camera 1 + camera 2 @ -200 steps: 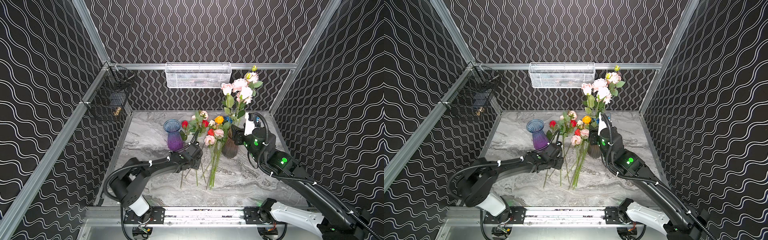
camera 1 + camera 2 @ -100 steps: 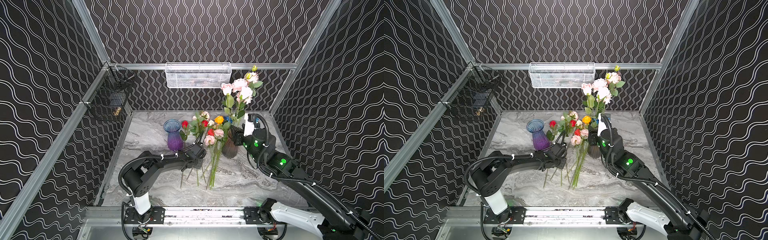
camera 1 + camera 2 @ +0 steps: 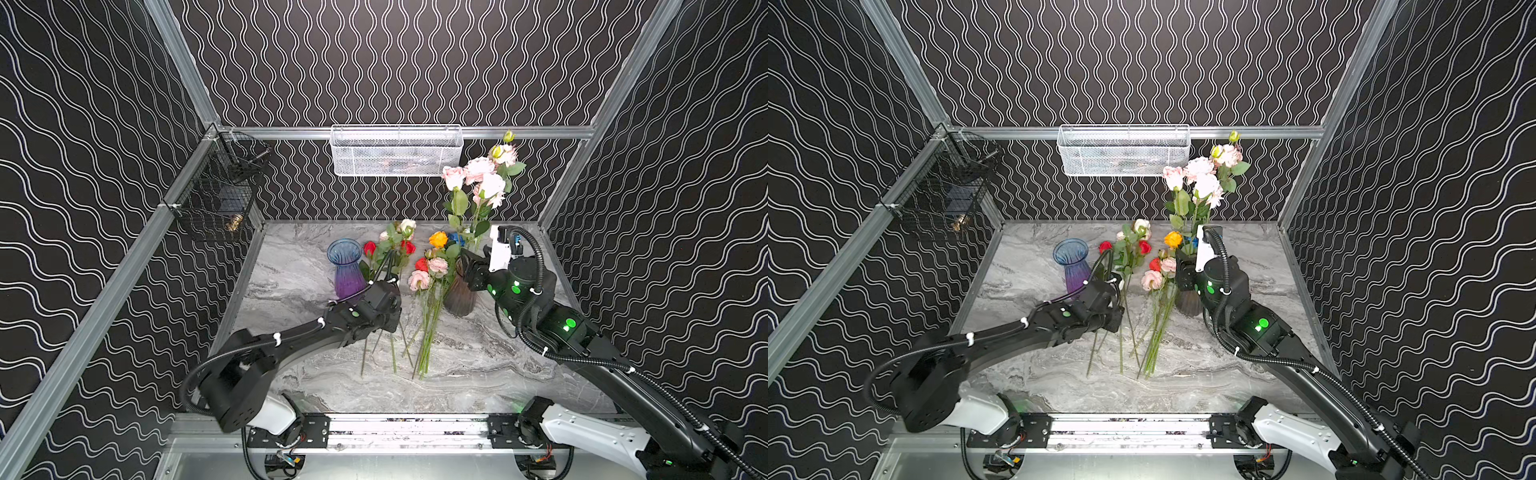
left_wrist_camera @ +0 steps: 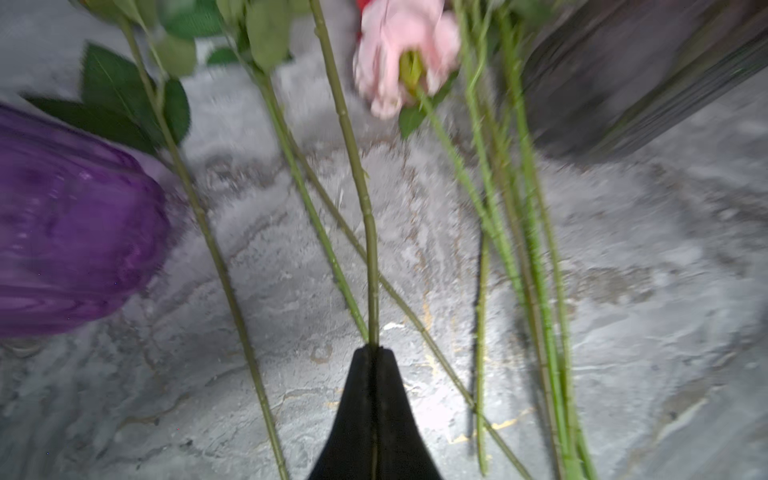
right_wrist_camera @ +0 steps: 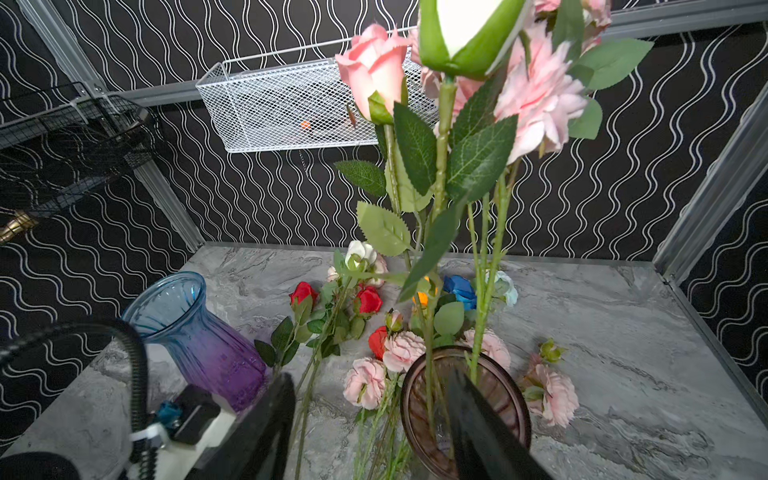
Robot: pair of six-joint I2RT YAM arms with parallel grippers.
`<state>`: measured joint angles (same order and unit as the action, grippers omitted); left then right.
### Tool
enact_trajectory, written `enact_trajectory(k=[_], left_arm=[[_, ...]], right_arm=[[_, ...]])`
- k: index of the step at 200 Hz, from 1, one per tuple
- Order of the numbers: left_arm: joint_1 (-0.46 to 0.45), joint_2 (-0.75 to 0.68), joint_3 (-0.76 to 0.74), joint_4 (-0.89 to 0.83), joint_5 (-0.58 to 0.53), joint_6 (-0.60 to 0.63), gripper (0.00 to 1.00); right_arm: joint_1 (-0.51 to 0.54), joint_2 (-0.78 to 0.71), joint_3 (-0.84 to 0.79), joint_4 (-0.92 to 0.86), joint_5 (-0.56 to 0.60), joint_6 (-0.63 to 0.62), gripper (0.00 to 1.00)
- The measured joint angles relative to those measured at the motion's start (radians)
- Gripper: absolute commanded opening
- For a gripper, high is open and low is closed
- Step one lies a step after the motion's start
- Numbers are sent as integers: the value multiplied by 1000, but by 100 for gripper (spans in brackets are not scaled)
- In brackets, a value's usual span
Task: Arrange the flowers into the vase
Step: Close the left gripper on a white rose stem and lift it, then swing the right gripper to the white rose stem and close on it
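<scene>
In both top views the brown vase (image 3: 459, 299) (image 3: 1187, 305) stood upright on the grey marbled desk (image 3: 519, 374), toward 2 o'clock from the desk's middle. Tall pink and white flowers (image 3: 478, 183) stood in it. More of them lay loose at the vase's 9 o'clock, heads toward 12 and stem ends (image 3: 424, 353) toward 6. A blue-and-purple vase (image 3: 347, 270) stood at 9 o'clock of that loose heap. The left arm (image 3: 332, 328) reached in from 7 o'clock, its wrist low over the loose stems. The right tool (image 3: 471, 274) came in from 5 o'clock and sat at the brown vase's neck. A white mesh basket (image 3: 395, 151) hung on the back wall at 12 o'clock, and a black wire basket (image 3: 216, 195) at 10.

The left wrist view was blurred. The left tool (image 4: 374, 353) was closed tight, its black tips pinched on one green stem (image 4: 368, 216). Other stems lay on the desk beside it, one carrying a pale pink bloom (image 4: 405, 54).

In the right wrist view the right tool (image 5: 370, 376) stood about half open with nothing gripped. One of its fingers (image 5: 473, 415) was over the brown vase's mouth and the other was outside the rim, between the two vases. Whether either touched the glass could not be told. Red, orange and blue heads lay on the desk behind.
</scene>
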<state>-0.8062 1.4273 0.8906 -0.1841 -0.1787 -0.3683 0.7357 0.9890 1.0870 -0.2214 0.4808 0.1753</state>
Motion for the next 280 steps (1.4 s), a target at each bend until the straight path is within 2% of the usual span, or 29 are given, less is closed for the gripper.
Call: enact_trajectory(k=[19, 48, 63, 88, 114, 164, 215, 259, 280], left_arm=[[0, -65, -30, 18, 1, -22, 0], [0, -213, -154, 109, 5, -51, 0], [0, -304, -252, 217, 9, -71, 0], [-1, -409, -458, 507, 43, -78, 0], [-2, -414, -588, 803, 60, -77, 0], [-2, -306, -637, 1247, 108, -66, 0], [-6, -278, -657, 1413, 143, -62, 0], [-6, -304, -657, 1419, 164, -50, 0], [-6, -310, -657, 1415, 167, -48, 0]], right_arm=[[0, 0, 0, 12, -14, 0, 60], [0, 0, -2, 39, -58, 10, 62], [0, 0, -2, 51, -98, 19, 64], [0, 14, -3, 101, -195, 32, 71], [0, 85, 26, 139, -342, 55, 74], [0, 278, 156, 178, -543, 98, 73], [0, 414, 236, 183, -658, 145, 60], [0, 493, 282, 189, -733, 176, 40], [0, 507, 291, 189, -755, 183, 25]])
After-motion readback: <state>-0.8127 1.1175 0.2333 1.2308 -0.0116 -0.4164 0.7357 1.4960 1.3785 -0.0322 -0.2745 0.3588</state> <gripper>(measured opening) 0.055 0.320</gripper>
